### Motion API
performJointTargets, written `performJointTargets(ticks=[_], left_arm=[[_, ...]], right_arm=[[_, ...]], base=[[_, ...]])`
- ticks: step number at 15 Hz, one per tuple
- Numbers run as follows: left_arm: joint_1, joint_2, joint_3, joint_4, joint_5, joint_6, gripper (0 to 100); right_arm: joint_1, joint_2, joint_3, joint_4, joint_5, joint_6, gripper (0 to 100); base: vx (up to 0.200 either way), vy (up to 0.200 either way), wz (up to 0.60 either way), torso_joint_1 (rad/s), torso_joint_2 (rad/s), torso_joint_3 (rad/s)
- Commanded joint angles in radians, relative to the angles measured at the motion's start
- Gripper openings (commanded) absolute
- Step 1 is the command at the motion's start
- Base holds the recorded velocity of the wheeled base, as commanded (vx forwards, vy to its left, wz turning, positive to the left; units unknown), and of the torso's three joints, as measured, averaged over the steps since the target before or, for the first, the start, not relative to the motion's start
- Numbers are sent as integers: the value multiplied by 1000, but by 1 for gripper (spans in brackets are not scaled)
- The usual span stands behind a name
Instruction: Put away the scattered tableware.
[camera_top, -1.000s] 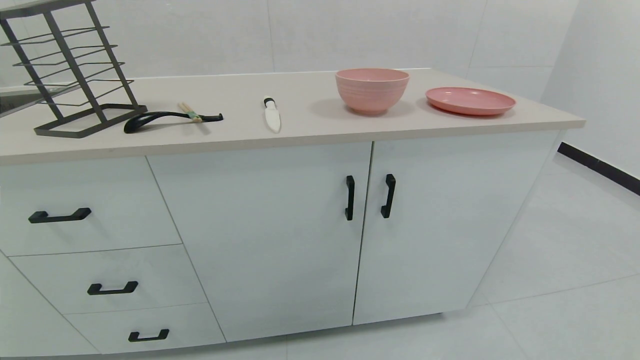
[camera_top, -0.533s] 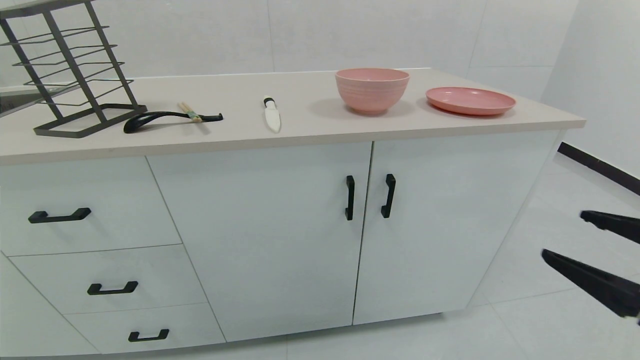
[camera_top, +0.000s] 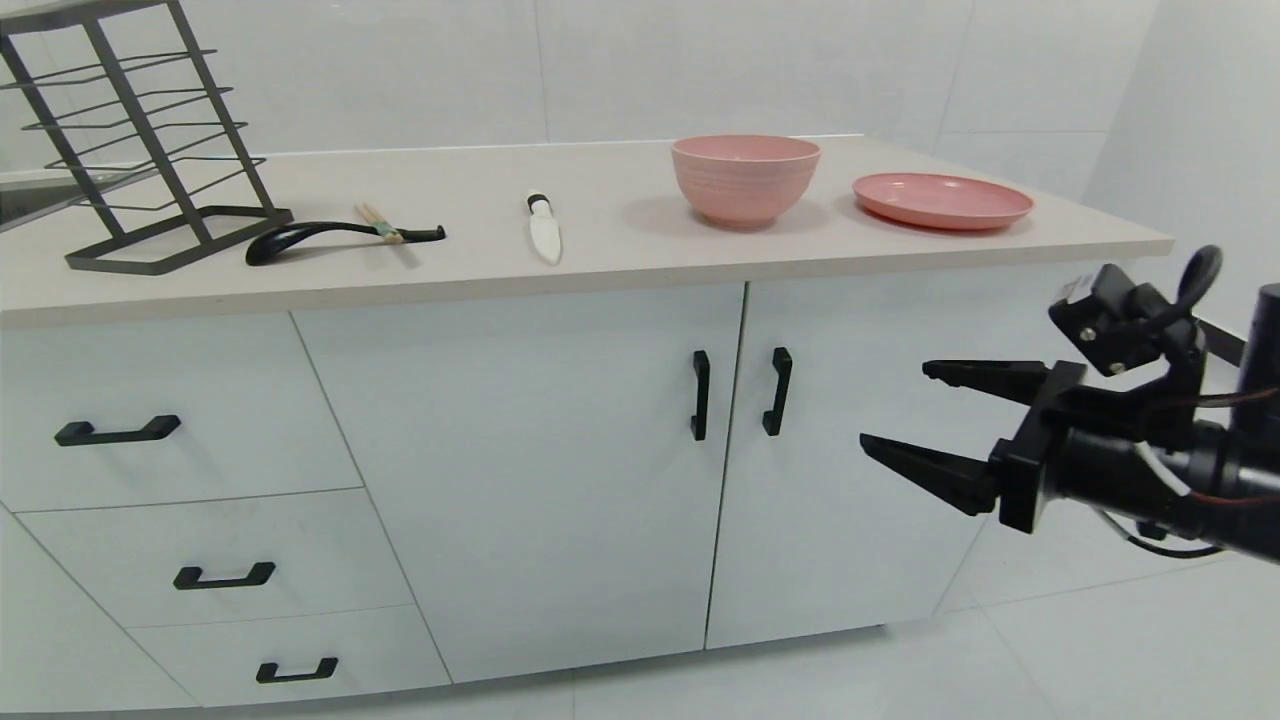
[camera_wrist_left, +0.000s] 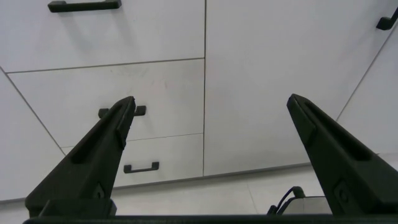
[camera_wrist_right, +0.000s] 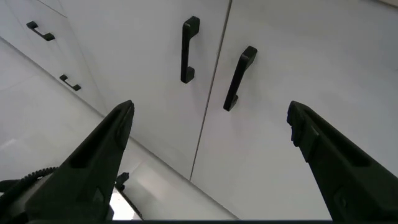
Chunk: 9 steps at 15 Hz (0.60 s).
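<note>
The right gripper (camera_top: 895, 405) is hanging wide open before the cabinet doors (camera_top: 560, 450), and the left gripper (camera_wrist_left: 210, 101) is gaping wide, facing the drawers (camera_wrist_left: 124, 87). On the bench (camera_top: 620, 255), the pink bowl (camera_top: 745, 180) and plate (camera_top: 942, 200) are sitting near the right end, with the knife (camera_top: 544, 230), chopsticks (camera_top: 378, 224) and black ladle (camera_top: 300, 240) lying farther left.

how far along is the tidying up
Nothing looks done: the bowl, plate, knife, ladle and chopsticks all lie on the counter. In hand: nothing; the right gripper hangs open before the shut cabinet doors, the left gripper open by the drawers. All five pieces are left.
</note>
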Motion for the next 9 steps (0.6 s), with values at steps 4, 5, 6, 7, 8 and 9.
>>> performJointTargets(ticks=[4, 5, 6, 7, 8, 9], left_arm=[[2, 1, 0, -10, -30, 4, 100], [2, 1, -21, -95, -23, 7, 100], [2, 3, -78, -195, -23, 11, 100], [22, 76, -199, -295, -31, 18, 100], [25, 99, -245, -286, -46, 21, 100], [8, 130, -250, -256, -79, 21, 100]], right_arm=[[7, 217, 10, -242, -3, -2, 100], [4, 216, 24, -245, -3, -2, 100], [4, 214, 40, -245, -3, -2, 100], [4, 204, 67, -246, -2, -2, 100], [4, 201, 68, -248, -2, -2, 100], [7, 196, 70, -248, -2, -2, 100]], base=[[0, 0, 0, 0, 0, 0], [0, 0, 0, 0, 0, 0], [0, 0, 0, 0, 0, 0], [0, 0, 0, 0, 0, 0], [0, 0, 0, 0, 0, 0], [0, 0, 0, 0, 0, 0]])
